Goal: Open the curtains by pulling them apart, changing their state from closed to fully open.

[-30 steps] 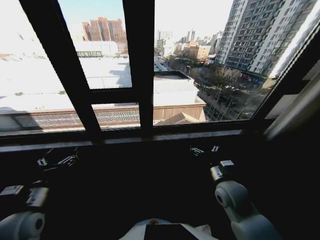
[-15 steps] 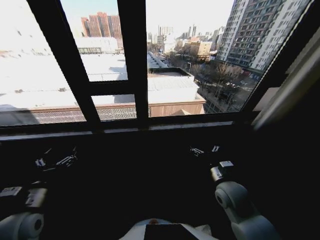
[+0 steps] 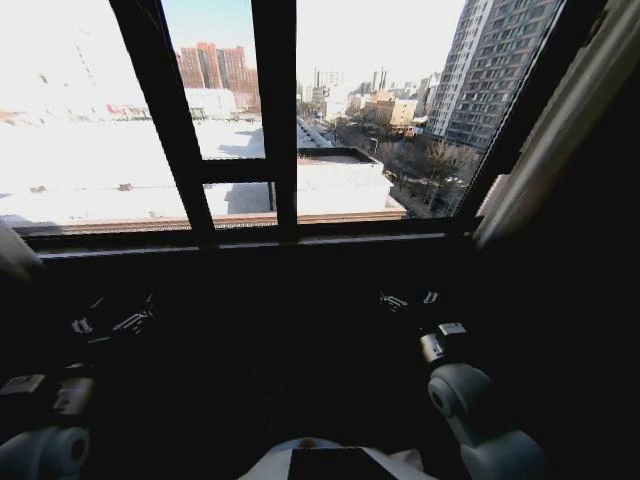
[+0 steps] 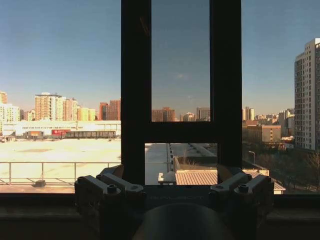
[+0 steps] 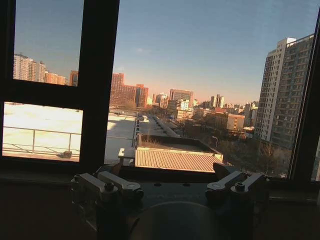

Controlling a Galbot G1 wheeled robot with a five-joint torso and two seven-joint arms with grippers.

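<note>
A: Nearest the robot, where are the arms?

B: Both hang low and dark below the sill [image 3: 260, 243]. The left gripper [image 3: 112, 323] sits under the sill's left part, the right gripper [image 3: 408, 299] under its right part. Each wrist view shows the fingers spread wide with only air between them: left gripper [image 4: 172, 187], right gripper [image 5: 170, 187]. Nothing is grasped.

A: And the curtains?

B: One pale panel [image 3: 560, 130] leans bunched at the sill's far right end, beside the frame [image 3: 275, 110]. A pale bit at the sill's left end may be the other panel; it can't be told for sure. Above the sill the glass is bare, with city beyond.

A: So which step is this?

B: Judging by the uncovered window, the pulling apart looks done or nearly so. Any next move would call for checking that both panels sit fully at the sill's ends, and reaching up to the right one only if fabric covers glass there.
</note>
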